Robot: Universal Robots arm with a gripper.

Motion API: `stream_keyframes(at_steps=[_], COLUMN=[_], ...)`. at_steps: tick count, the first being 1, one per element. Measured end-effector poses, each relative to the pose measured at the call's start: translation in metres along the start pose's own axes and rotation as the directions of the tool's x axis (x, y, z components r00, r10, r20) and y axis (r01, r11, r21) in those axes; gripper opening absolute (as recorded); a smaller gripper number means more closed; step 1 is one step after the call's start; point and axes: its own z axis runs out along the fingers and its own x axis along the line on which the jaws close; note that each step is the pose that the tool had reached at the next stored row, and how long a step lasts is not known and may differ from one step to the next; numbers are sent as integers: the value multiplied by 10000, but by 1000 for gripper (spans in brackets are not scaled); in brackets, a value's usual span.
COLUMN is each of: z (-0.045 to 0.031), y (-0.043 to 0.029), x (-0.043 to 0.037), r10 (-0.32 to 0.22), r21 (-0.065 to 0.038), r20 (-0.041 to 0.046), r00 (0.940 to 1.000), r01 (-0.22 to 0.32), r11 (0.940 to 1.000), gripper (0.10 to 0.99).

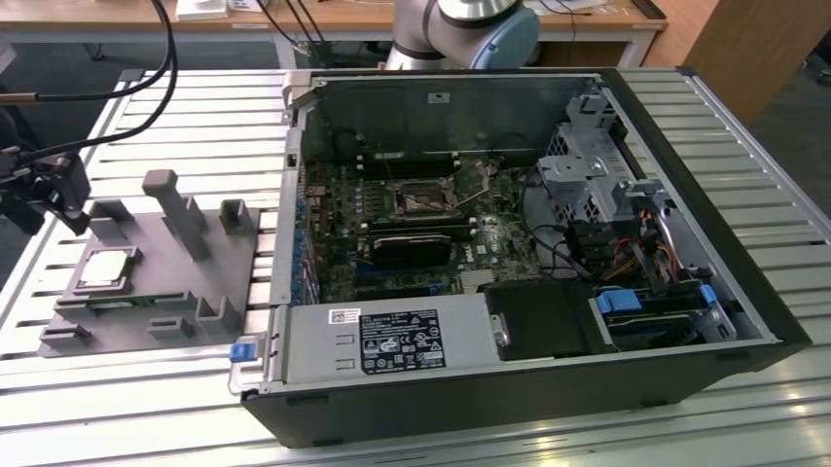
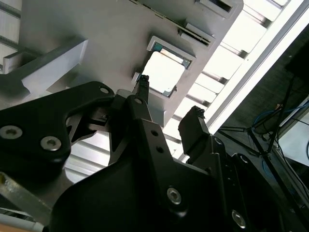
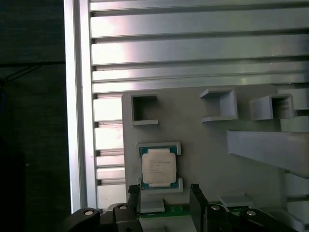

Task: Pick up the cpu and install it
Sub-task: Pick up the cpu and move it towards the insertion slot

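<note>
The cpu (image 1: 107, 268) is a small square chip with a shiny silver top. It lies flat in a shallow framed pocket of the gray fixture plate (image 1: 156, 292) at the exterior view's left. In both wrist views the cpu (image 3: 158, 167) (image 2: 163, 72) sits in that pocket, with nothing touching it. My gripper (image 1: 68, 209) hangs a little above the fixture's far corner, just beyond the chip. Its two black fingers (image 3: 133, 194) stand apart, so the gripper (image 3: 164, 195) (image 2: 169, 104) is open and holds nothing.
An open computer case (image 1: 520, 389) lies on the slatted metal table (image 1: 727, 428), its motherboard facing up with the empty socket (image 1: 425, 199) near the middle. Upright gray blocks (image 1: 182, 219) rise from the fixture beside the cpu. Cables (image 1: 156, 58) hang at the left.
</note>
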Motion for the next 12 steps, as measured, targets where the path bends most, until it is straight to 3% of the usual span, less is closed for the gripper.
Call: stream_keyframes(at_steps=[12], z=[60], y=[-7], x=[0], r10=[-1], r21=[-1], r20=[1], r00=[10000], r01=[1], r11=[10000], gripper=[529])
